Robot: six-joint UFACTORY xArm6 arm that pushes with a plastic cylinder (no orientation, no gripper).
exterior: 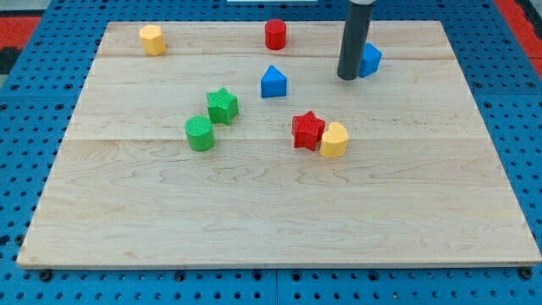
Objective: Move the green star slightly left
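Note:
The green star (223, 105) lies on the wooden board left of centre, with a green cylinder (200, 134) just below and left of it, nearly touching. My tip (347, 78) stands at the view's upper right, far to the right of the star. It is right next to a blue block (369, 59), which the rod partly hides.
A blue triangular block (273, 82) lies between the star and my tip. A red star (307, 130) touches a yellow block (334, 141) at centre right. A red cylinder (275, 35) and a yellow block (152, 40) sit near the top edge.

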